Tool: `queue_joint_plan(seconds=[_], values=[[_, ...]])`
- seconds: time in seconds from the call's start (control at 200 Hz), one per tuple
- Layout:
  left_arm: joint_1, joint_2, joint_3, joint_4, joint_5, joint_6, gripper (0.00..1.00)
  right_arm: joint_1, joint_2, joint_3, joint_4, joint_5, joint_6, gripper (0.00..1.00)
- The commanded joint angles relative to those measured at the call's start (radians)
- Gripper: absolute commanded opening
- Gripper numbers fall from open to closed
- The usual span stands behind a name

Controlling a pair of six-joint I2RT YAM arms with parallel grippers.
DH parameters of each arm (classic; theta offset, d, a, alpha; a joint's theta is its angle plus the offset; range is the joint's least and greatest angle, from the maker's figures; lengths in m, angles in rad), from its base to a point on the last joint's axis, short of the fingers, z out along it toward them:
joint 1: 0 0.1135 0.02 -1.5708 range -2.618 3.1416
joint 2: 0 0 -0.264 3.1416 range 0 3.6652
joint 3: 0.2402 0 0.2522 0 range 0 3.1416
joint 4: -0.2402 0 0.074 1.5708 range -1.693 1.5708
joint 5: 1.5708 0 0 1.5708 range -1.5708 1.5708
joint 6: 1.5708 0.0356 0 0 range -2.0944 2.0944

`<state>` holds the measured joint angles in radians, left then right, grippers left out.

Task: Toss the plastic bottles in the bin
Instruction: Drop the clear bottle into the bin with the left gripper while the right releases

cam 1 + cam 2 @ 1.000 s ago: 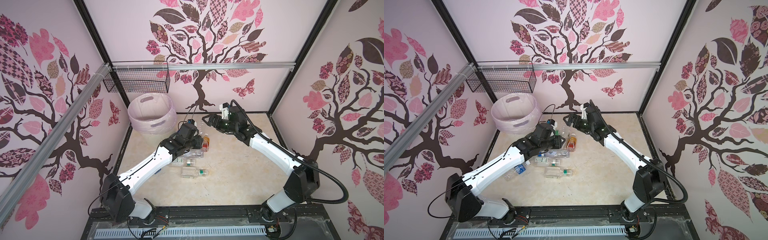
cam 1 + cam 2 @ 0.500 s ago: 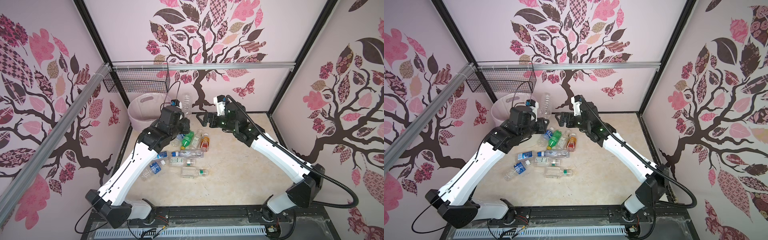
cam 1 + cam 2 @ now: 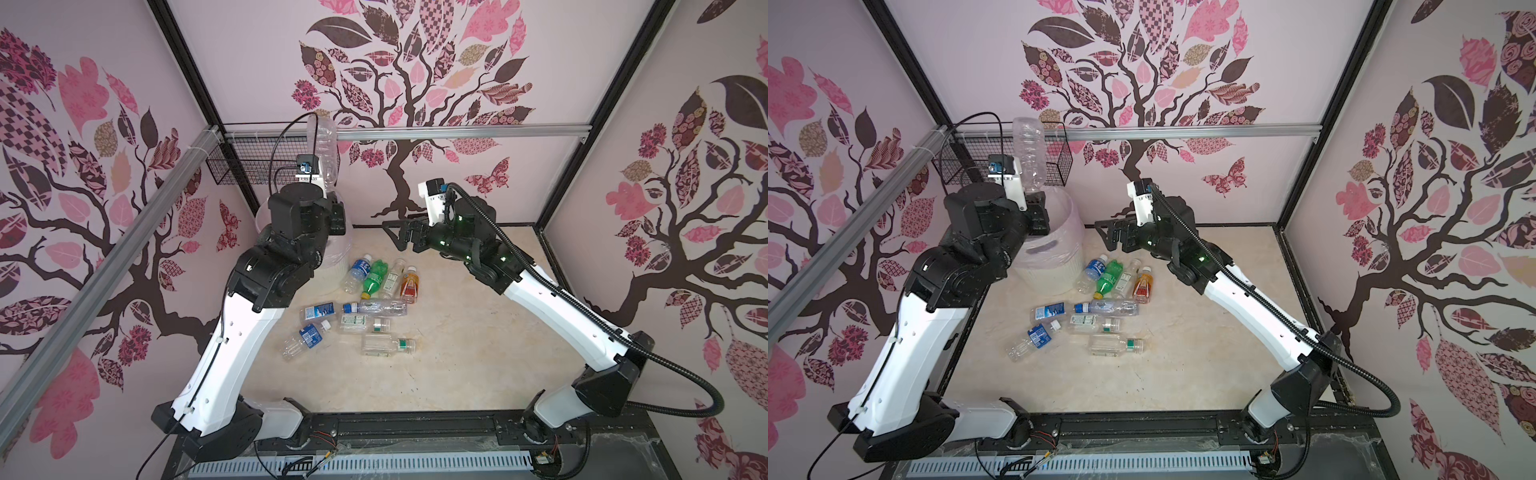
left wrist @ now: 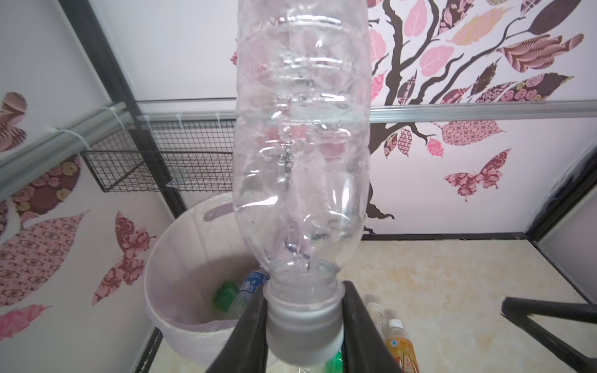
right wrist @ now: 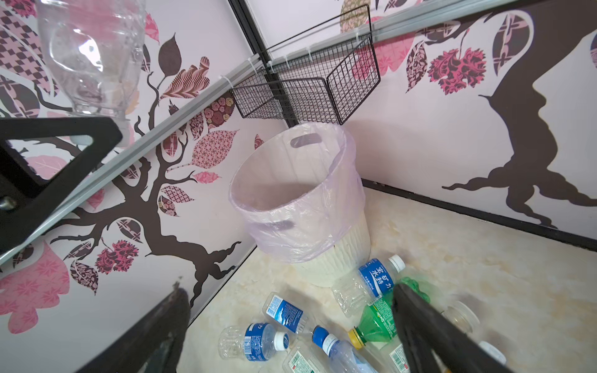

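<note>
**Over the bin:** The left gripper (image 4: 303, 303) is clamped tight on the white cap (image 4: 303, 339) of a clear bottle (image 4: 302, 145), with its black fingers (image 4: 252, 326) pressed to either side of the cap. The bottle's long axis runs almost straight up from the jaws — cap down, base up. In both top views it rises in front of the wire basket (image 3: 245, 166) on the back wall.

The drop turns on one relation. The bin (image 4: 174, 252) lies below the gripper and a little off to one side of it, its lined mouth open upward. In a top view the gripper appears to hang over the near rim of the bin (image 3: 1065, 237) rather than its centre. The wrist block hides the jaws there, so the exact overlap cannot be told.

The left arm (image 3: 249, 332) is much the nearer to the bin, and in a top view it covers most of it. The right gripper (image 3: 1106, 236), jaws spread wide and holding nothing, hangs apart above the bottles on the floor (image 3: 376, 307). These lie scattered beside the bin's foot.

Two bottles — one green, one blue-labelled — show inside the bin in the left wrist view. The held bottle hides the rest of the bin's bottom, and its own base is cut off at the frame edge.
</note>
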<state>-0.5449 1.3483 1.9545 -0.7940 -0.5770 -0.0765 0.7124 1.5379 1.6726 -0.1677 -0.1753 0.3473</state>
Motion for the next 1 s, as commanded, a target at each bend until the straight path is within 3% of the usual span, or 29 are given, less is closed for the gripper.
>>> queue_joint_plan(seconds=[0.0,0.175,0.27,0.325,0.405,0.725,0.995], values=[[0.046,0.017,0.014,0.039,-0.036,0.04,0.29,0.003,0.008,0.036,0.001,-0.003,-0.013,1.0],[0.336,0.126,-0.064,-0.026,0.256,-0.207,0.31,0.004,0.009,0.008,0.004,-0.01,0.017,1.0],[0.394,0.214,0.019,-0.131,0.353,-0.273,0.6,0.003,0.005,-0.008,0.002,-0.025,0.034,1.0],[0.394,0.213,0.016,-0.136,0.383,-0.283,0.78,0.004,-0.004,-0.024,0.002,-0.026,0.035,1.0],[0.394,0.178,-0.023,-0.105,0.397,-0.293,0.96,0.004,-0.018,-0.049,0.002,-0.013,0.028,0.99],[0.378,0.088,-0.124,-0.079,0.431,-0.296,0.97,0.005,-0.03,-0.109,-0.011,0.007,0.03,1.0],[0.276,0.062,-0.179,-0.054,0.405,-0.281,0.97,0.004,-0.048,-0.136,-0.053,0.063,0.025,0.99]])
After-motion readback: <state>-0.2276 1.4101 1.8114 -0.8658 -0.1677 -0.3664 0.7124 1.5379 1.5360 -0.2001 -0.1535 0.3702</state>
